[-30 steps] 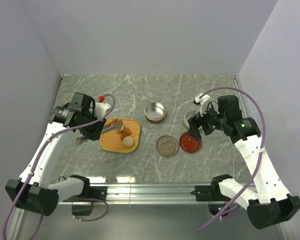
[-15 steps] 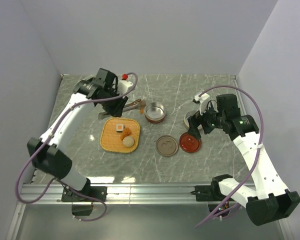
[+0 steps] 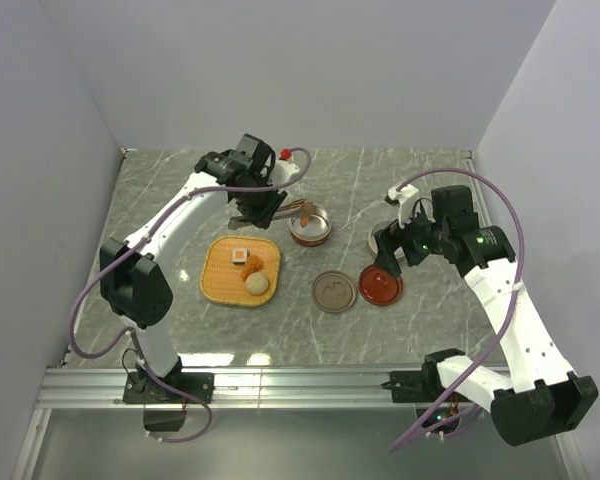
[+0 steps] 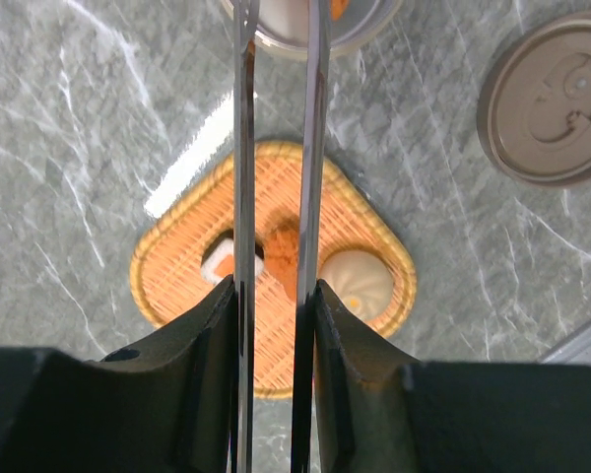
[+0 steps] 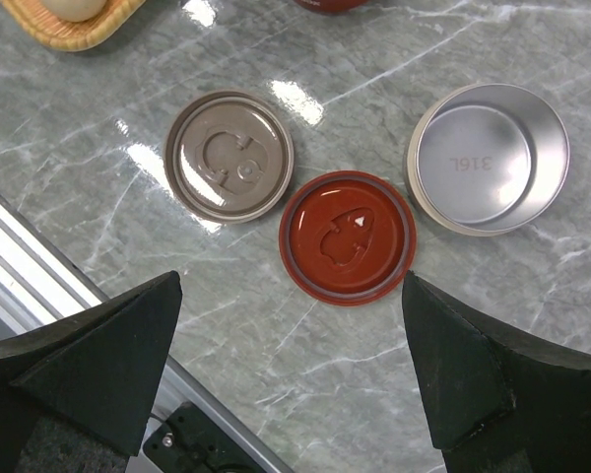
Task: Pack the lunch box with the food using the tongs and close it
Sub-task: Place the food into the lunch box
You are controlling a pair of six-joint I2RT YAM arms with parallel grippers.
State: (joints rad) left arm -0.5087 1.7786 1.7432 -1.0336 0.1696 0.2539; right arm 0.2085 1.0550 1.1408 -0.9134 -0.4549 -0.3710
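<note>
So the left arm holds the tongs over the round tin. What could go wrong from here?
1. A small orange piece seems to sit at the tips of the tongs, close to the rim of the tin; it may slip and fall outside.
2. The left gripper pinches only the two thin arms, so the tongs may twist in its hold.
3. Three pieces lie on the woven tray, so each further trip carries the same risk.

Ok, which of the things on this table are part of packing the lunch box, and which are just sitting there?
In the job: tongs, nugget, pale ball, white square piece, the steel container under the tongs' tips, brown lid, red lid.
Just sitting, probably: woven tray (only carries the food), empty steel bowl, untouched.
</note>
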